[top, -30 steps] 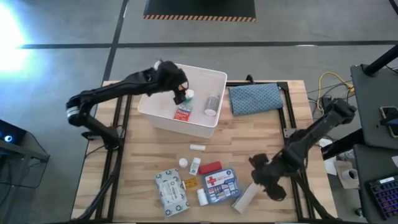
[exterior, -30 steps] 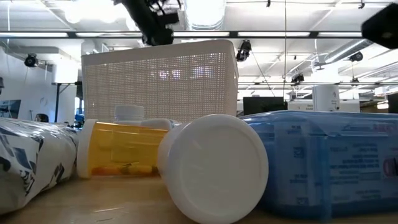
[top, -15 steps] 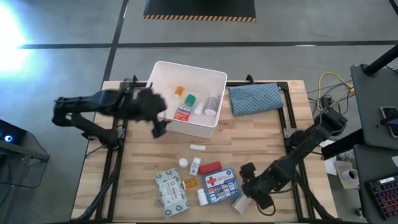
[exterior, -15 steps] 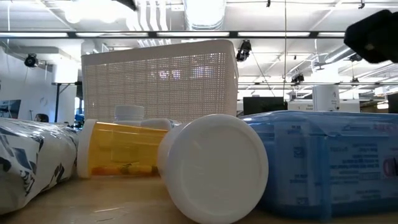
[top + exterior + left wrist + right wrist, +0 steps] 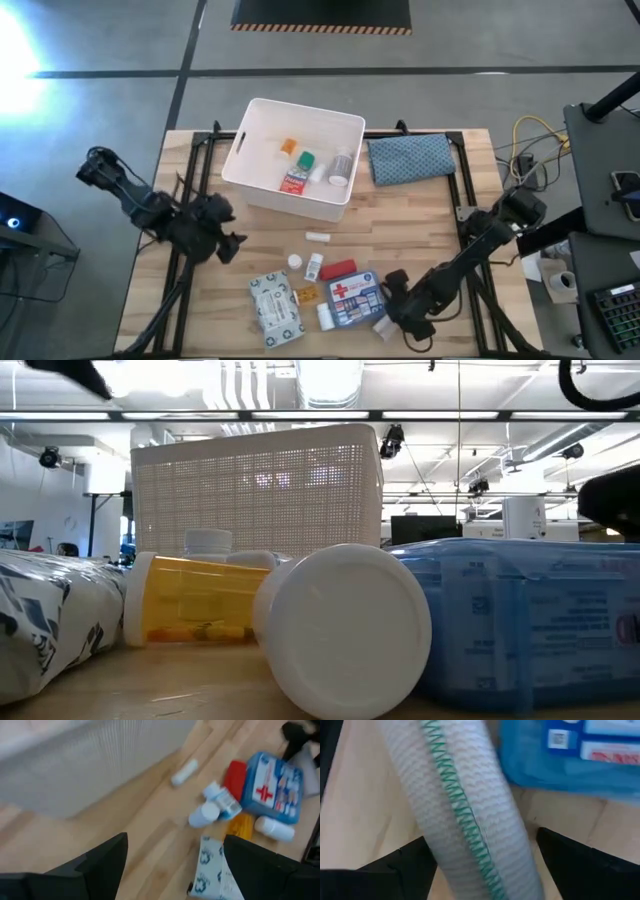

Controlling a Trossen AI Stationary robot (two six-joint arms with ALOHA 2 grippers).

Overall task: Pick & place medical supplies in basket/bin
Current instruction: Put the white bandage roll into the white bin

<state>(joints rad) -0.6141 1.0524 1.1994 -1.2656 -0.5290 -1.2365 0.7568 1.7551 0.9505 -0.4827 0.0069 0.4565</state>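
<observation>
The white basket (image 5: 262, 182) stands at the far middle of the table and holds an orange vial (image 5: 288, 146), a green cube (image 5: 305, 160), a red box and a white bottle. The other supplies lie near the front edge: first-aid pouch (image 5: 353, 297), red tube (image 5: 338, 270), white pack (image 5: 275, 308), small white bottles (image 5: 313, 267) and gauze roll (image 5: 465, 805). My right gripper (image 5: 480, 865) is open, low over the gauze roll, with one finger on each side of it. My left gripper (image 5: 175, 870) is open and empty, over the table left of the supplies.
A blue-grey patterned cloth (image 5: 410, 158) lies right of the basket. A small white tube (image 5: 317, 237) lies alone between the basket and the supplies. In the low view an orange vial (image 5: 195, 600) and a white bottle (image 5: 345, 630) lie in front of the basket (image 5: 255, 485).
My left gripper has left the basket, swinging toward the table's left and near edge, and now hangs high over bare wood. My right gripper has moved toward the table's left and near edge, down onto the gauze roll beside the pouch.
</observation>
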